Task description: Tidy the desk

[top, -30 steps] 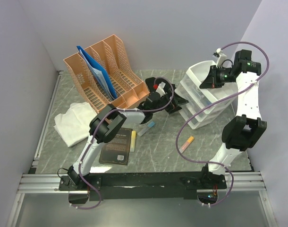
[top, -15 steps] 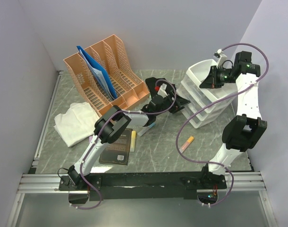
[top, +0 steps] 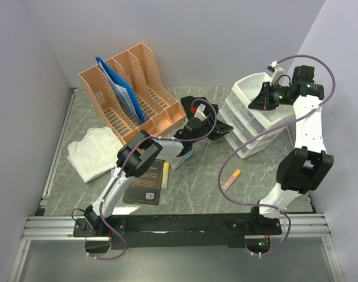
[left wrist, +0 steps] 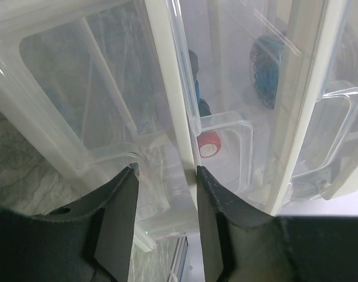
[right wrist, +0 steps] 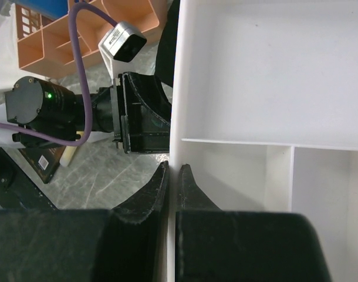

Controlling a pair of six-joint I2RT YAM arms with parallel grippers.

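Marble desk (top: 205, 176) is lying beneath everything, bearing the drawer unit (top: 252, 132). Left gripper (left wrist: 165, 171) is facing that unit's front, jaws half-open astride a clear drawer handle (left wrist: 138, 157) straight ahead. Right gripper (right wrist: 174, 169) is pinching the rim of the unit's top tray (right wrist: 178, 88) from above.

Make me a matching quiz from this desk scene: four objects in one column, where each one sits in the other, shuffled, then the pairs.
1. crumpled white cloth
2. blue plastic folder
3. flat black book
4. slim pink marker with orange cap

A. standing in the peach slotted file rack
B. alone on the grey-green marbled desk, near the clear plastic drawer unit
C. bunched at the desk's left side
D. beside a pale yellow stick

Pairs: 1-C, 2-A, 3-D, 4-B
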